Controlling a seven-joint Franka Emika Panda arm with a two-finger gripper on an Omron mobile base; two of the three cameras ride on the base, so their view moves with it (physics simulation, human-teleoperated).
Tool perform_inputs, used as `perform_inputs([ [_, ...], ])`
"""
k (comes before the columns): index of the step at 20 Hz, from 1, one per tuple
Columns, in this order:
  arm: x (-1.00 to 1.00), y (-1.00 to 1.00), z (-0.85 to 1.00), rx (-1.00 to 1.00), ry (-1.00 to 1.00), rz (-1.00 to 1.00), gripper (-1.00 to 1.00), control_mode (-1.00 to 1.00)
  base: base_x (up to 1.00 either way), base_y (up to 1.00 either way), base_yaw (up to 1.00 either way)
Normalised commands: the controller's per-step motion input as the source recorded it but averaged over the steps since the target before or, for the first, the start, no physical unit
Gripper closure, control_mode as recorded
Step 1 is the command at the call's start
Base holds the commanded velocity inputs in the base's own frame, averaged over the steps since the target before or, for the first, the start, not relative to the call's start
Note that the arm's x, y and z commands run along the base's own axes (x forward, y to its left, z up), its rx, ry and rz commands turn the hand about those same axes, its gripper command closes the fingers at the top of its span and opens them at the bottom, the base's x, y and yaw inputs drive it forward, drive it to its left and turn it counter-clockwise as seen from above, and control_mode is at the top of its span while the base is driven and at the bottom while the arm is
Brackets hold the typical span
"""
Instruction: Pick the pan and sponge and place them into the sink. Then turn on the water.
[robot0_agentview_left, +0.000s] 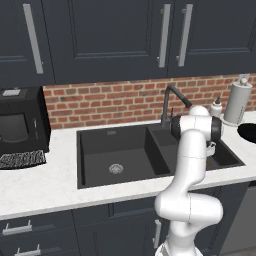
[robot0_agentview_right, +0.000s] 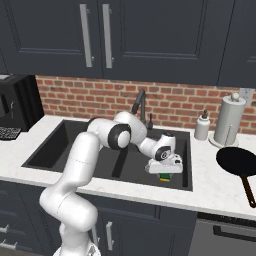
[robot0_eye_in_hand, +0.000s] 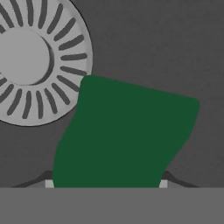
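Observation:
My gripper (robot0_agentview_right: 165, 171) hangs low in the right basin of the dark grey sink (robot0_agentview_right: 65, 145), shut on the sponge (robot0_agentview_right: 165, 177). The sponge's green top and yellow bottom layer peek out under the hand. In the hand view the green sponge (robot0_eye_in_hand: 124, 135) spans the gap between the finger tips of my gripper (robot0_eye_in_hand: 106, 181), and beyond it lies the basin's round silver drain (robot0_eye_in_hand: 26, 57). The black pan (robot0_agentview_right: 239, 162) lies on the counter right of the sink, its handle toward the front edge. The pan's rim (robot0_agentview_left: 248, 132) also shows at the frame's right edge. No water runs from the black faucet (robot0_agentview_right: 140, 105).
A paper towel roll (robot0_agentview_right: 227, 120) and a soap dispenser (robot0_agentview_right: 202, 126) stand behind the pan by the brick wall. A black appliance (robot0_agentview_left: 20, 122) sits on the counter left of the sink (robot0_agentview_left: 95, 150). Dark cabinets hang overhead.

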Motion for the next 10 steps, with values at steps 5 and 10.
perform_inputs([
  [5,0.0,0.0,-0.13,0.0,-0.02,0.0,1.0,-1.0,0.0,0.0,0.0],
  [10,0.0,0.0,-0.17,0.0,-0.01,0.0,-1.0,-1.0,0.0,0.0,0.0],
])
